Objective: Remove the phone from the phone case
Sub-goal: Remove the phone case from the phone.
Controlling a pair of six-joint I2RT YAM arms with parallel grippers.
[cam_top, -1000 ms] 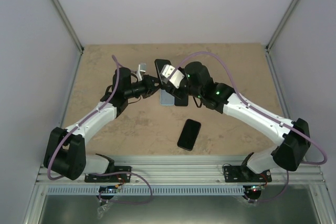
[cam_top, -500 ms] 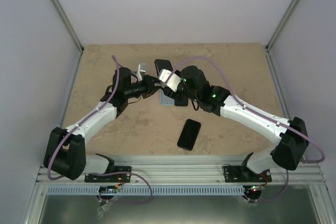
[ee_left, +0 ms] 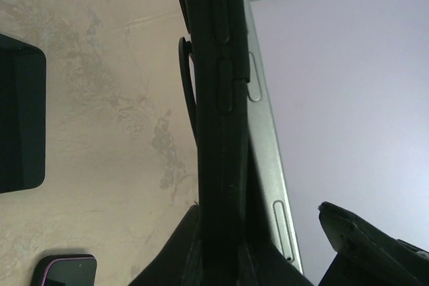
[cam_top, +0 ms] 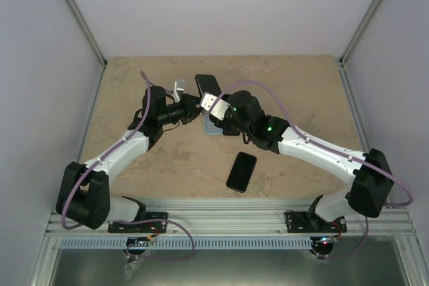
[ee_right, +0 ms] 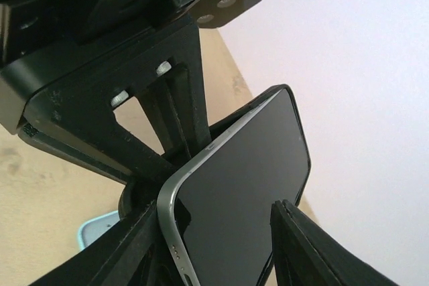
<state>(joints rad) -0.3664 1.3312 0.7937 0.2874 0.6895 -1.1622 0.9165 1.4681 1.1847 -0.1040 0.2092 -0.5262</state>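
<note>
Held up on edge above the table is a black phone case [ee_left: 218, 132], with my left gripper [ee_left: 231, 259] shut on its long side. The phone [ee_left: 265, 138], dark-screened with a silvery-green frame, stands partly peeled out of the case, its near corner free. From above, the phone [cam_top: 208, 85] shows between both wrists. My right gripper [ee_right: 214, 252] straddles the free corner of the phone [ee_right: 241, 192], one finger against the frame and the other against the screen. The case's rim [ee_right: 307, 159] still hugs the far end.
A black phone [cam_top: 241, 171] lies flat on the tan table, nearer the arm bases. A light blue case-like slab [cam_top: 212, 127] lies under the grippers. The left wrist view shows a dark slab [ee_left: 20, 112] and a pink-rimmed phone [ee_left: 64, 269] on the table.
My right gripper has stayed at the phone and its jaws have narrowed round the free corner. The left gripper has kept its hold, drifting slightly left.
</note>
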